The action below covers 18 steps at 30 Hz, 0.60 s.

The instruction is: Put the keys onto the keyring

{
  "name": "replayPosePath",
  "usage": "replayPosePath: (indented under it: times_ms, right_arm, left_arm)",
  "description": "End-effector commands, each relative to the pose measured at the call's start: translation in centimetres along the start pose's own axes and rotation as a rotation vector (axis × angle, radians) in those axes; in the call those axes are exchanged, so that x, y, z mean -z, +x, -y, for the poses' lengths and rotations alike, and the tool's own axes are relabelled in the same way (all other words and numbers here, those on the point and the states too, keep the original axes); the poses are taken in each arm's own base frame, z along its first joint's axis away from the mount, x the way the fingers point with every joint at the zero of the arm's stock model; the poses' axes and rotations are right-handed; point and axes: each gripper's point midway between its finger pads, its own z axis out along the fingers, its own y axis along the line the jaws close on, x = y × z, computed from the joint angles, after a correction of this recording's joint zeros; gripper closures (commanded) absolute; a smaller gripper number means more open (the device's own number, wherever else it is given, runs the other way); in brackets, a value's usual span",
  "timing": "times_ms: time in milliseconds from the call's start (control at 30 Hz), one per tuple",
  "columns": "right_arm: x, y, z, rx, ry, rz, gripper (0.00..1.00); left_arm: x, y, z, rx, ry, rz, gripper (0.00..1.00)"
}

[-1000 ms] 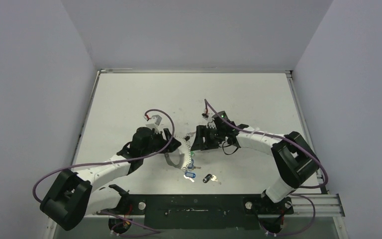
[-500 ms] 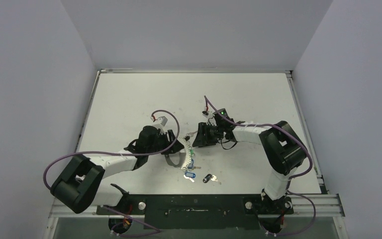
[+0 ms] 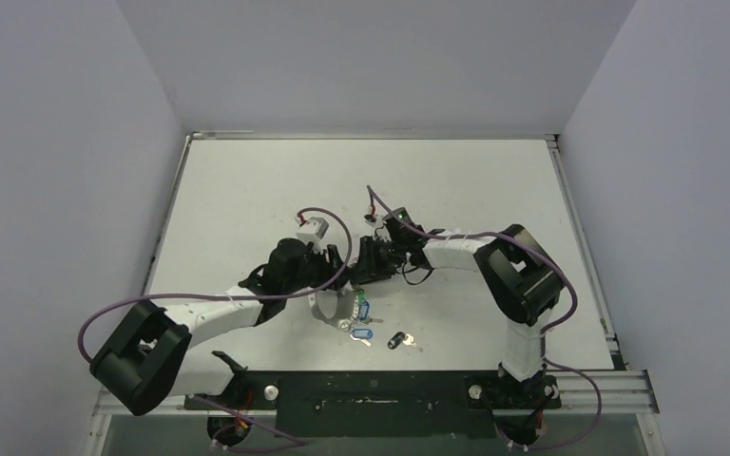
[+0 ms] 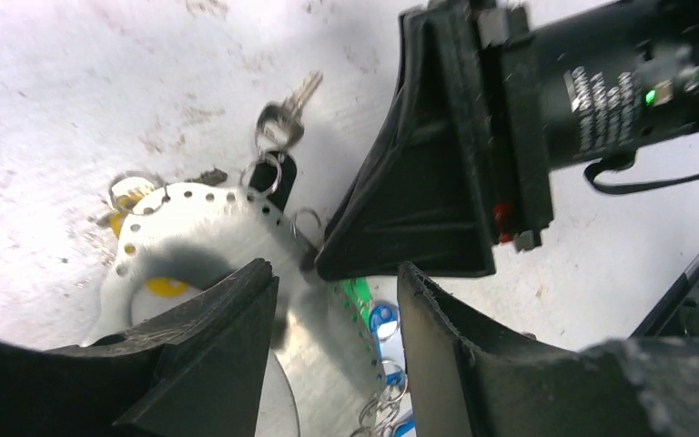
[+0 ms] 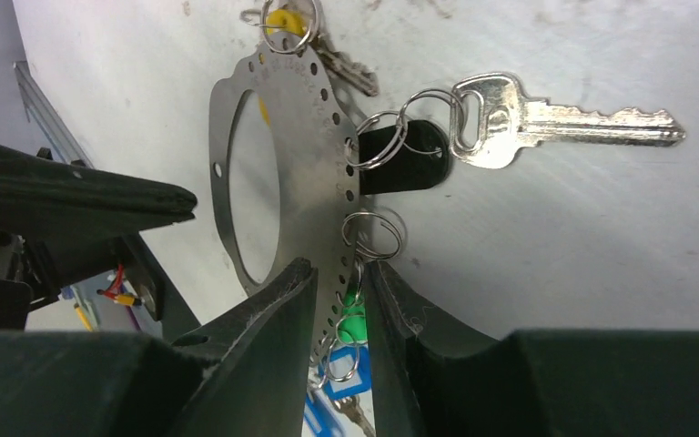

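Both arms have drawn in toward the middle of the top view since the earlier frames; the right end effector (image 5: 339,269) has slid leftward and now meets the left end effector (image 4: 335,278) over the keyring (image 5: 314,182), while the loose black-headed key (image 3: 399,339) lower down on the desk (image 3: 247,190) has stayed put.

That keyring is a flat silvery plate with a large opening and a row of small holes along its rim; it sits at lower centre of the top view. In the right wrist view its long axis runs from top to bottom of the frame; whether it lies fully flat I cannot tell.

Right end effector fingers are drawn close together with the perforated rim in view in the open gap between them, just above the green key (image 5: 353,320); the left end effector's fingers are spread apart, with the plate in view in the gap.

Several keys hang from the rim; a silver key (image 5: 546,118) lies on the desk with its long axis level across the right wrist frame, blade pointing to the right edge, its head joined by split rings (image 5: 400,118) to the rim beside a black tag (image 5: 410,162); a yellow key (image 5: 287,20) sits at the upper end of the plate; a blue key (image 5: 337,382) hangs at the lower end.
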Motion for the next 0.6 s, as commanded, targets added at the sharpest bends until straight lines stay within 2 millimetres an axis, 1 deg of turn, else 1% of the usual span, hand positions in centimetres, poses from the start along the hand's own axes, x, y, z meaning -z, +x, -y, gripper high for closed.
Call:
replayPosePath:
  times_ms: [0, 67, 133, 167, 233, 300, 400, 500, 567]
  right_arm:
    - [0.3, -2.6, -2.7, 0.037, -0.043, 0.068, 0.73]
    - [1.0, -3.2, -3.0, 0.067, -0.031, 0.089, 0.73]
    - [1.7, -3.5, -2.6, 0.096, 0.014, 0.098, 0.72]
    - [2.2, -3.6, -2.5, 0.109, 0.035, 0.101, 0.69]
    - [2.8, -3.8, -1.6, 0.118, 0.075, 0.11, 0.68]
    - [3.0, -3.6, -0.6, 0.101, 0.088, 0.1, 0.68]
    - [2.8, -3.1, 0.6, 0.071, 0.099, 0.086, 0.73]
    - [2.3, -2.3, 1.4, 0.051, 0.102, 0.056, 0.79]
    - [1.7, -1.7, 1.7, 0.031, 0.096, 0.033, 0.84]
  left_arm:
    - [1.1, -2.3, 0.0, -0.078, -0.019, 0.11, 0.51]
    - [1.5, -2.2, -0.3, -0.088, -0.024, 0.125, 0.51]
    - [1.7, -2.2, -0.5, -0.089, -0.024, 0.144, 0.51]
    - [1.8, -2.2, -0.4, -0.087, -0.022, 0.151, 0.51]
    - [1.8, -2.3, -0.3, -0.071, -0.018, 0.156, 0.52]
    - [1.6, -2.4, -0.2, -0.044, -0.015, 0.15, 0.53]
    - [0.8, -2.3, 0.3, -0.02, 0.005, 0.113, 0.54]
    - [-0.1, -2.0, 1.0, 0.0, 0.035, 0.063, 0.55]
    - [-0.9, -1.7, 1.1, 0.022, 0.041, 0.025, 0.56]
